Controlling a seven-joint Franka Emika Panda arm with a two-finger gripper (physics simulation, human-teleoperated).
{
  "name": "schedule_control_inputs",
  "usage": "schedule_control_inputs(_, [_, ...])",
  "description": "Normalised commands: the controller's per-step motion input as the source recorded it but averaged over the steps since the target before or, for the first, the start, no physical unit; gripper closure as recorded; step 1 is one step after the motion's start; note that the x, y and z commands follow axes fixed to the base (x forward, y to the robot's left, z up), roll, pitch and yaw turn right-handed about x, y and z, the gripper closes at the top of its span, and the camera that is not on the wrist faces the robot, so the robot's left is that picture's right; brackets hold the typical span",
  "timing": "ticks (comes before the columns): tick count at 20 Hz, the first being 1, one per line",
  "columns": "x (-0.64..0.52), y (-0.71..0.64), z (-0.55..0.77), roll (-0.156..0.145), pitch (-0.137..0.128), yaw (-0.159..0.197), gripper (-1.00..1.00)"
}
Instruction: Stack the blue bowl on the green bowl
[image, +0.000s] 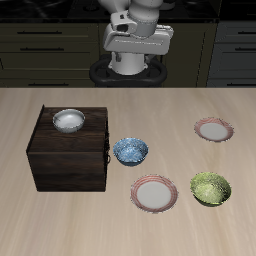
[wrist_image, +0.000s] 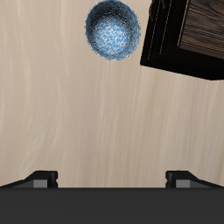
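The blue bowl (image: 130, 151) has a mottled blue-and-white glaze and stands upright on the table beside the dark wooden cabinet; it also shows in the wrist view (wrist_image: 113, 30). The green bowl (image: 211, 188), olive and speckled, stands near the table's front edge, apart from the blue bowl and out of the wrist view. My gripper (wrist_image: 111, 179) is open and empty, its fingertips (wrist_image: 42, 178) spread wide. In the exterior view the gripper (image: 135, 60) hangs high above the table's back, well away from both bowls.
A dark wooden cabinet (image: 70, 160) with a plain white bowl (image: 68, 120) on top stands beside the blue bowl; its corner shows in the wrist view (wrist_image: 188, 39). One pink-rimmed plate (image: 154, 193) lies between the bowls, another (image: 213, 129) farther back.
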Motion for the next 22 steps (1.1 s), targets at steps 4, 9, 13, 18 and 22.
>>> schedule_control_inputs(4, [0.04, 0.11, 0.08, 0.120, -0.049, -0.039, -1.00])
schedule_control_inputs(9, [0.07, 0.03, 0.05, 0.091, -0.057, -0.037, -1.00])
schedule_control_inputs(13, [0.11, -0.01, -0.03, 0.008, -0.024, 0.005, -1.00])
schedule_control_inputs(18, [0.29, 0.21, -0.06, -0.016, -0.049, 0.018, -1.00])
schedule_control_inputs(22, [0.27, 0.28, 0.02, 0.014, -0.065, 0.027, -1.00])
